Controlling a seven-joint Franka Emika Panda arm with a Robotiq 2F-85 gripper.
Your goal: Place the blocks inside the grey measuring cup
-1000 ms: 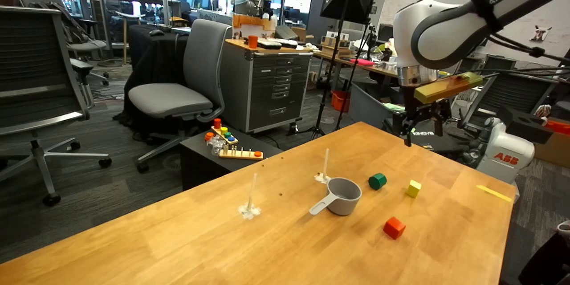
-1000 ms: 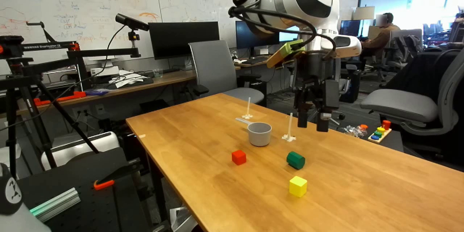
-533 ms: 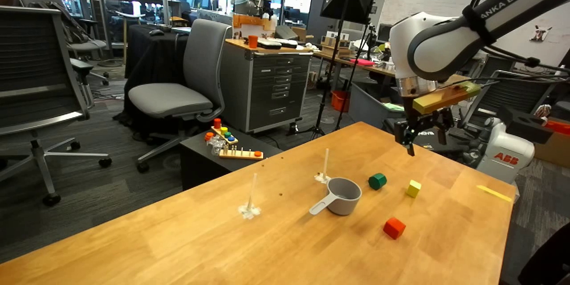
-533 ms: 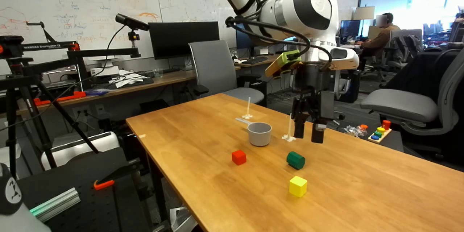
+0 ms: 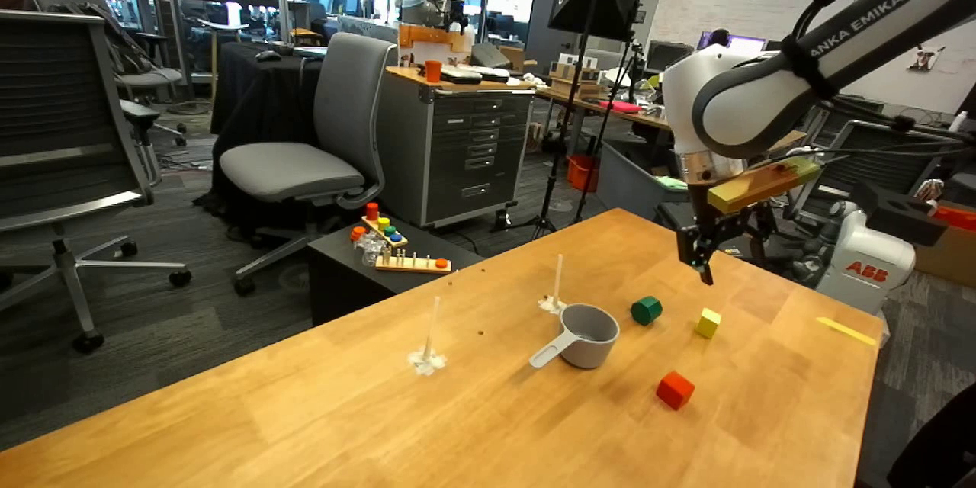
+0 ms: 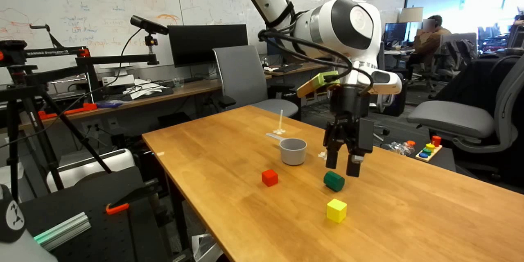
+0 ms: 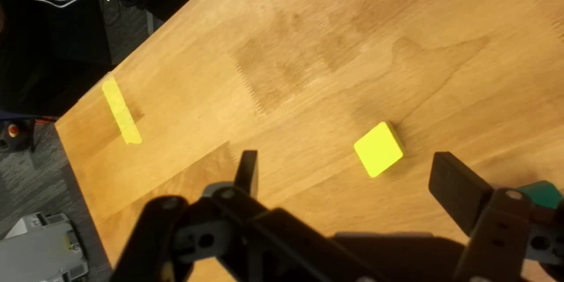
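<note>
Nearest in an exterior view, the yellow cube (image 6: 336,210) sits on the bench (image 6: 393,213); beyond it lie the green faceted prism (image 6: 334,181) and, to the left, the red cube (image 6: 269,177), all three unmoved; the tool (image 6: 342,167) hangs over the bench, lower than half a second ago, its fingers well apart with nothing held; farther back, the grey measuring cup (image 6: 293,152) stands upright in its earlier place, handle pointing away; behind it rises a pale rod (image 6: 281,120).
</note>
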